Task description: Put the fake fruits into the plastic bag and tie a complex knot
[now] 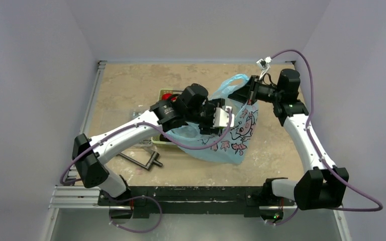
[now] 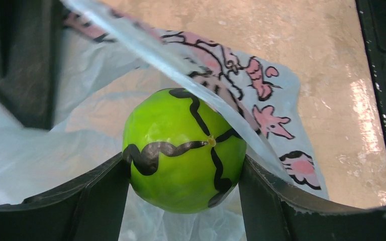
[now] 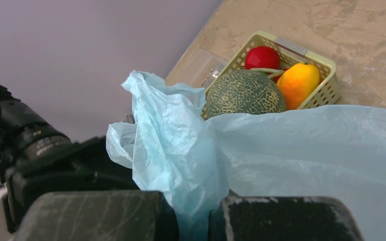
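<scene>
In the top view, the plastic bag [image 1: 231,135] is held up above the table [image 1: 130,85] at centre frame. Its long axis runs from a handle loop at upper centre down to its closed, printed end at lower centre, and its mouth faces the upper left. The left gripper [image 1: 216,118] reaches into that mouth from the left. In its wrist view, the left gripper [image 2: 183,170] is partly open, and its two dark fingers [image 2: 105,201] press the sides of a round green fruit [image 2: 183,150]. The fruit is marked with black lines that meet at a small pale point turned toward the camera, and it shows no clear long axis. It sits inside the bag [image 2: 261,90], whose upper film crosses the frame diagonally above it. The right gripper [image 1: 246,93], at upper right, is closed to a narrow gap on a bunched edge of the bag [image 3: 306,150], which rises crumpled from between its jaws [image 3: 193,216]. Behind the bag, a pale green basket [image 3: 326,85] holds a netted melon [image 3: 244,93], a red apple [image 3: 262,56] and an orange-yellow fruit [image 3: 297,83].
</scene>
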